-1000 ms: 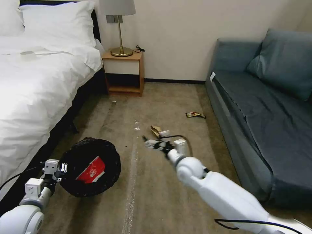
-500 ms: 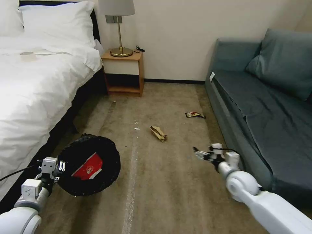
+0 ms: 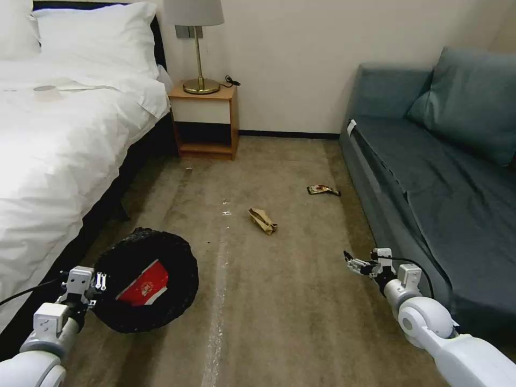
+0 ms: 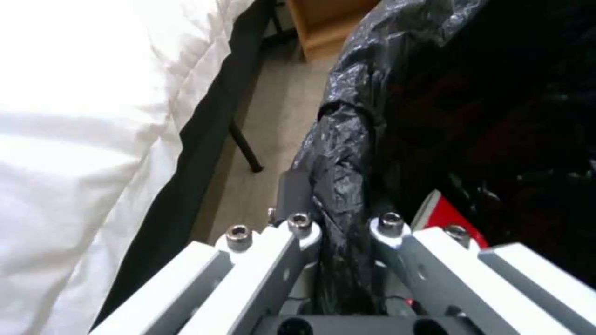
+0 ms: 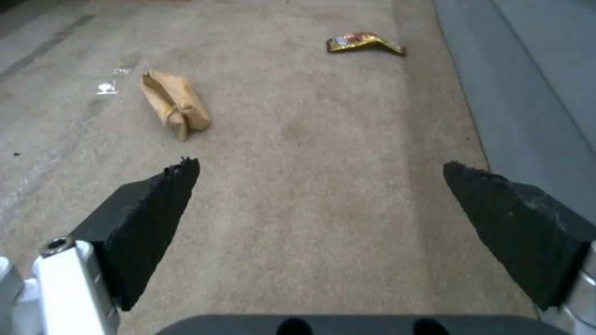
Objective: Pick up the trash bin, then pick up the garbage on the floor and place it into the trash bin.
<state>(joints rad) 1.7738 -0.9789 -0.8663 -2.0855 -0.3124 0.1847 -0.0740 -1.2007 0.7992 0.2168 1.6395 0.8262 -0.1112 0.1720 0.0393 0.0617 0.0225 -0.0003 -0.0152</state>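
Here the left gripper (image 4: pixel 344 232) pinches the bin (image 3: pixel 177 301) rim beside the bed (image 3: pixel 54 161); the right gripper (image 5: pixel 320 195), fingers wide and empty, hangs near the sofa.

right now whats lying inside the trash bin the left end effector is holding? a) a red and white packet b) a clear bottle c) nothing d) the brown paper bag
a: a red-and-white packet lies inside the black-lined trash bin, whose rim the left end effector clamps, while the brown paper bag sits on the carpet.
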